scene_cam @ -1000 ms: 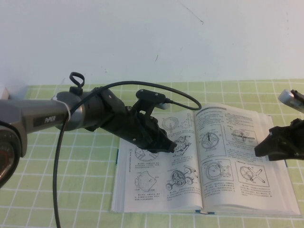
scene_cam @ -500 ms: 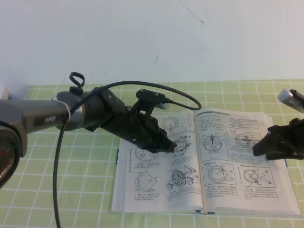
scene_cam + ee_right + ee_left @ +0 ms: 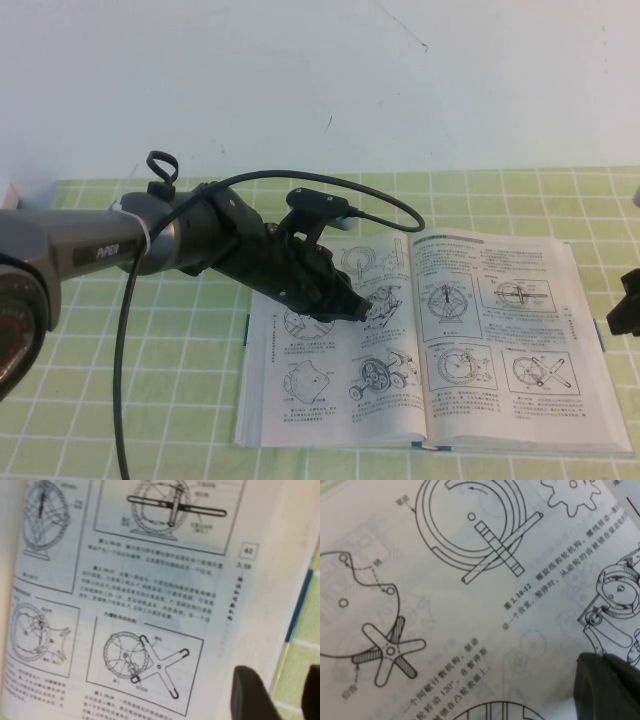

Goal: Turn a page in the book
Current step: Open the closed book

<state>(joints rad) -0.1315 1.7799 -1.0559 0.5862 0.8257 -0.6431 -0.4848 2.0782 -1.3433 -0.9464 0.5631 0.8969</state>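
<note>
The book lies open and flat on the green checked cloth. My left gripper reaches over the left-hand side near the spine, its tip down on the paper; in the left wrist view the left gripper looks shut and rests on drawings of gears. The page with boxed wheel drawings lies flat on the right. My right gripper is at the view's right edge, just off the book. In the right wrist view the right gripper is open and empty over the page's outer margin and the blue cover edge.
The green checked cloth covers the table around the book. A white wall stands behind. The left arm's black cable loops over the arm and hangs down at the left.
My right gripper has drawn back to the right, off the right-hand page to the frame's edge. The right-hand page has settled flatter. The left arm has not moved.
</note>
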